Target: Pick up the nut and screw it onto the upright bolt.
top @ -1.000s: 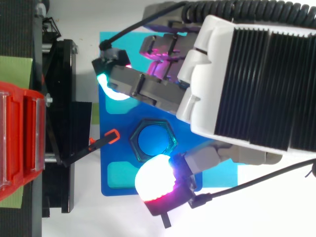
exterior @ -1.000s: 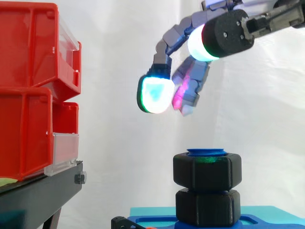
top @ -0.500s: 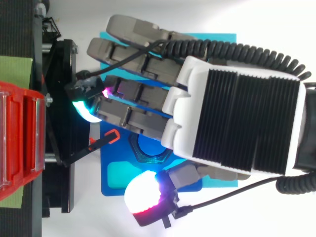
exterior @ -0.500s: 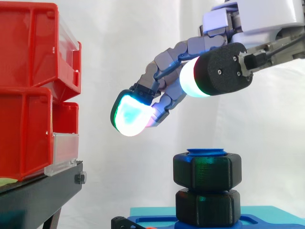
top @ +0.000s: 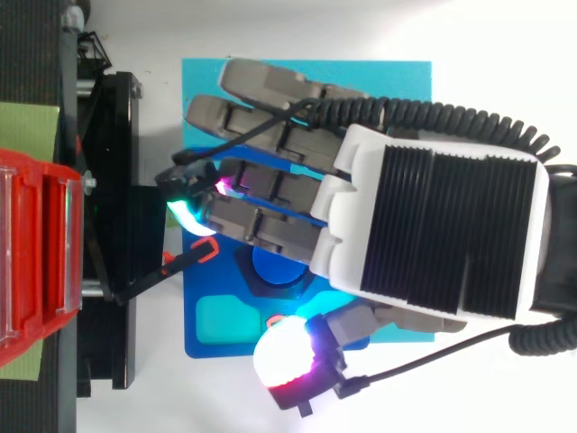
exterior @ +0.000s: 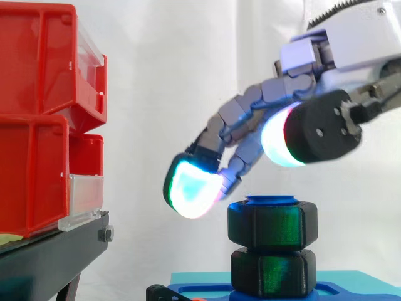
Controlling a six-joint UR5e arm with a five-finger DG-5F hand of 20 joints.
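A black hex nut (exterior: 272, 227) sits near the top of the upright blue bolt (exterior: 272, 200), above a second black nut (exterior: 272, 271) at the bolt's foot. From above, the bolt's blue top (top: 270, 263) peeks out under the hand. The hand (top: 442, 234) hovers just over the bolt, open, holding nothing. Its fingers stretch to the left and slope downward; one glowing fingertip (exterior: 191, 191) hangs left of the upper nut at about the height of the bolt's top. The thumb pad (exterior: 282, 141) floats above the bolt, apart from it.
The bolt stands on a blue plate (top: 212, 289) over a teal mat (top: 207, 77). Stacked red bins (exterior: 37, 125) rest on a black stand (exterior: 56, 257) to the left. A small orange-tipped black lever (top: 203, 253) lies at the plate's left edge.
The hand has come down toward the bolt and drawn back a little to the right. Its fingertips now hang beside the upper nut's top. The nuts have not moved.
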